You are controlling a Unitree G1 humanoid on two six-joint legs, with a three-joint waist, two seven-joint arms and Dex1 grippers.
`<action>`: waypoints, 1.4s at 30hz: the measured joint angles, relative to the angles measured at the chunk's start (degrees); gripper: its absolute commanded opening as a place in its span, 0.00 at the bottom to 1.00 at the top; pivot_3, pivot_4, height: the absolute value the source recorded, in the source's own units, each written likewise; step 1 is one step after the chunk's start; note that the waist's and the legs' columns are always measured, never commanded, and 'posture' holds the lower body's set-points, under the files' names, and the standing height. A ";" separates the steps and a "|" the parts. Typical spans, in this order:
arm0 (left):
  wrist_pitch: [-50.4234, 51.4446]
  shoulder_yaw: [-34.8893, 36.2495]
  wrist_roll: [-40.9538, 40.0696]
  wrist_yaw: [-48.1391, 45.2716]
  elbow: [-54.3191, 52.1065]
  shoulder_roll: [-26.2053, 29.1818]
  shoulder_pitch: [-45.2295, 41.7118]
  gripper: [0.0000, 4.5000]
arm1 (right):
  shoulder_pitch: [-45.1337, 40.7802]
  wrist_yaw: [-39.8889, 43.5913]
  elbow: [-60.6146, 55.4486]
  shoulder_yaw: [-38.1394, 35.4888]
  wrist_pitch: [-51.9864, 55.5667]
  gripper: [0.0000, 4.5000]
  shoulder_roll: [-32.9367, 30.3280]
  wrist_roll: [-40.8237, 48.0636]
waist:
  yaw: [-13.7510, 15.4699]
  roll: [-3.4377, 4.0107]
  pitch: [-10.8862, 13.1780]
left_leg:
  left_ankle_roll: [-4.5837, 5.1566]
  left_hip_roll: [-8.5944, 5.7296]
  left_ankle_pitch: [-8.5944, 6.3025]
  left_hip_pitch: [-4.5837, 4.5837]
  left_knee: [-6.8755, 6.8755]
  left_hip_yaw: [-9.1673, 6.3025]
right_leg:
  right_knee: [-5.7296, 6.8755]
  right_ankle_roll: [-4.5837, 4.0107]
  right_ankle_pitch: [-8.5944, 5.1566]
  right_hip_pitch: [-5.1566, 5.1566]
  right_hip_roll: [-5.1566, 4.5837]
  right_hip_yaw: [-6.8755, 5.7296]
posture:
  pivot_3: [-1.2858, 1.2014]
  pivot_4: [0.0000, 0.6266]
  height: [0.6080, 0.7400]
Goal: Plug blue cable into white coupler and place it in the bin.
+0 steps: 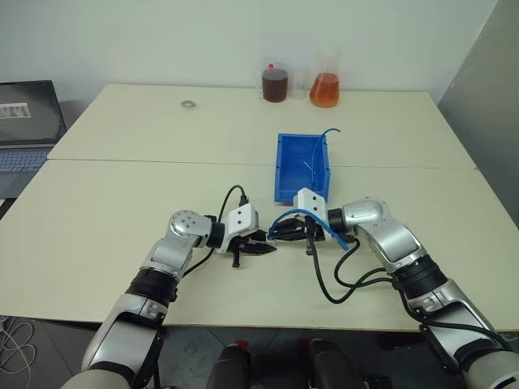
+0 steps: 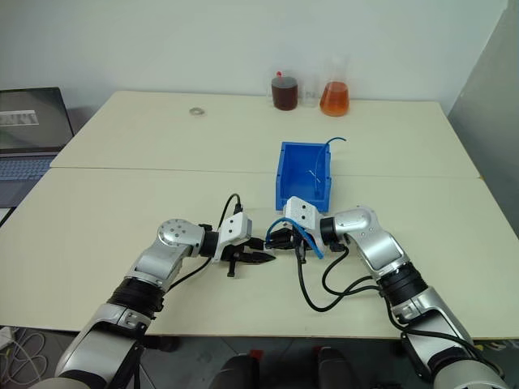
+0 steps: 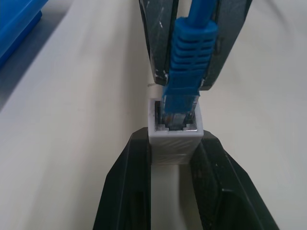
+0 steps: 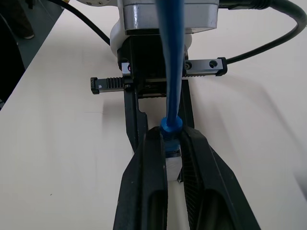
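Left wrist view, white coupler [image 3: 174, 135]: clamped between the left gripper [image 3: 173, 158] fingers, socket facing the plug.
Blue cable [image 3: 188, 67]: plug tip sits in the socket mouth, boot outside; right gripper [image 4: 172, 146] pinched on the boot.
Risk, seating: judged incomplete; a skewed push could jam the plug or twist the coupler in its grip.
Risk, cable: springy loop may tug the joint apart.
Bin [image 1: 282, 166]: just beyond both grippers, on the table [image 1: 122, 211].
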 measured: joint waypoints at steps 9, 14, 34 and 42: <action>0.02 -0.01 0.10 0.72 0.00 0.12 0.32 0.18 | -0.59 1.27 3.48 0.27 -3.04 0.04 0.85 -1.22 | -0.08 0.07 -0.16 | 0.00 0.01 0.00 0.10 0.00 0.01 | 0.02 0.00 0.00 0.08 0.02 0.01 | 0.52 0.24 1.00; 0.11 -0.03 0.14 1.19 -0.16 0.31 1.02 0.18 | -0.65 1.29 6.10 0.49 -5.36 0.04 1.94 -1.86 | -0.23 0.07 -0.18 | 0.01 0.04 -0.01 0.57 -0.05 0.01 | -0.05 -0.01 -0.01 0.58 0.05 0.02 | 0.52 0.24 1.00; 6.49 1.94 -3.48 1.11 -8.04 3.41 4.69 0.74 | -0.16 0.98 5.62 -1.87 -0.96 0.04 2.92 -0.61 | -1.26 0.11 -0.22 | 0.02 0.07 -0.02 0.98 -0.13 -0.05 | -0.08 -0.03 -0.05 0.96 0.07 0.02 | 0.52 0.24 1.00; 23.25 13.95 -13.17 7.89 -30.13 10.56 17.29 0.99 | 2.47 -7.07 -12.12 -12.88 26.45 0.04 1.60 11.66 | -1.27 0.17 0.08 | 0.00 0.07 -0.02 0.68 -0.12 -0.17 | -0.10 -0.06 -0.07 0.77 -0.02 -0.07 | 0.52 0.24 1.00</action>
